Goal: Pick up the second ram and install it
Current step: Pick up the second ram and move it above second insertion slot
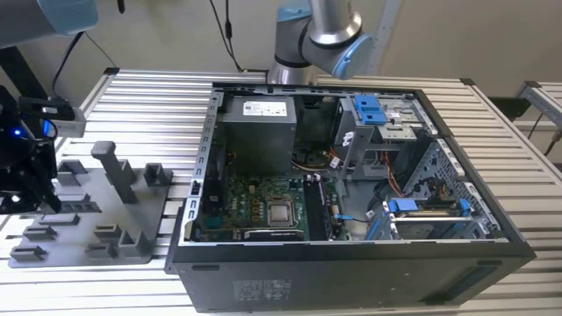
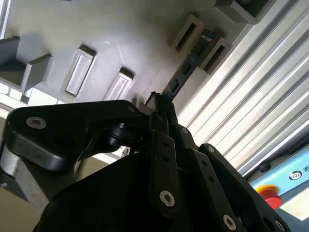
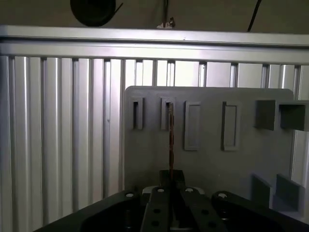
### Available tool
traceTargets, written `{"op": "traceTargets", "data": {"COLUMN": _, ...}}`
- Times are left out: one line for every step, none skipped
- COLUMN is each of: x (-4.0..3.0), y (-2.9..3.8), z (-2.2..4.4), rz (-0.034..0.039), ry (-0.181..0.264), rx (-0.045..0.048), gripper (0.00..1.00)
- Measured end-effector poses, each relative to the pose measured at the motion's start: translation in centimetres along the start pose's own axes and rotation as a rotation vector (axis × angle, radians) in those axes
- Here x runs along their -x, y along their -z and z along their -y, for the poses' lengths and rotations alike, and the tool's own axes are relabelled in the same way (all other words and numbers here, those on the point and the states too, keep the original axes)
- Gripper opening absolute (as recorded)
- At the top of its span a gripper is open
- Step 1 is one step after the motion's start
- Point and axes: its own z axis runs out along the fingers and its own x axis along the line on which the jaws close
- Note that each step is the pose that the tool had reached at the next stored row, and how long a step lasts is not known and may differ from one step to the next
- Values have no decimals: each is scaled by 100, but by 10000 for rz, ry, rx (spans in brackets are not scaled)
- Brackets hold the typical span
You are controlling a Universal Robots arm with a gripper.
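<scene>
The second ram is a thin dark board with black chips. It is held on edge in my gripper, above the grey fixture tray. In the first wrist view the ram shows edge-on as a thin line running from over a tray slot to my gripper. The black fingers sit closed together around the ram's near end. My gripper is at the exterior view's far left, low over the tray, with the ram beside its tips.
An open computer case lies at the exterior view's middle and right, with its motherboard and memory slots exposed. A grey upright post and low blocks rise from the tray. The slatted aluminium table surrounds everything. A red button shows nearby.
</scene>
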Motion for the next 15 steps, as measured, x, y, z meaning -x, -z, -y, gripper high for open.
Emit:
{"op": "traceTargets", "data": {"x": 0, "y": 21, "z": 0, "rz": 0, "ry": 0, "rx": -1, "gripper": 15}}
{"op": "traceTargets", "data": {"x": 0, "y": 42, "z": 0, "rz": 0, "ry": 0, "rx": 0, "gripper": 15}}
{"op": "traceTargets", "data": {"x": 0, "y": 62, "z": 0, "rz": 0, "ry": 0, "rx": 1, "gripper": 15}}
{"op": "traceTargets", "data": {"x": 0, "y": 82, "z": 0, "rz": 0, "ry": 0, "rx": 0, "gripper": 15}}
{"op": "traceTargets", "data": {"x": 0, "y": 101, "z": 0, "rz": 0, "ry": 1, "rx": 0, "gripper": 15}}
{"op": "traceTargets", "data": {"x": 0, "y": 121, "z": 0, "rz": 0, "ry": 1, "rx": 0, "gripper": 15}}
{"op": "traceTargets", "data": {"x": 0, "y": 143, "z": 0, "rz": 0, "ry": 0, "rx": 0, "gripper": 15}}
{"op": "traceTargets", "data": {"x": 1, "y": 162, "z": 1, "rz": 0, "ry": 0, "rx": -1, "gripper": 15}}
{"op": "traceTargets", "data": {"x": 1, "y": 182, "z": 0, "rz": 0, "ry": 0, "rx": 0, "gripper": 15}}
{"op": "traceTargets", "data": {"x": 1, "y": 202, "z": 0, "rz": -1, "ry": 0, "rx": 1, "gripper": 15}}
{"op": "traceTargets", "data": {"x": 1, "y": 220, "z": 1, "rz": 0, "ry": 1, "rx": 0, "gripper": 15}}
{"op": "traceTargets", "data": {"x": 1, "y": 239, "z": 1, "rz": 0, "ry": 0, "rx": 0, "gripper": 15}}
{"op": "traceTargets", "data": {"x": 1, "y": 258, "z": 1, "rz": 0, "ry": 0, "rx": 0, "gripper": 15}}
{"op": "traceTargets", "data": {"x": 1, "y": 277, "z": 1, "rz": 1, "ry": 0, "rx": -1, "gripper": 15}}
{"op": "traceTargets", "data": {"x": 1, "y": 296, "z": 1, "rz": 1, "ry": 0, "rx": -1, "gripper": 15}}
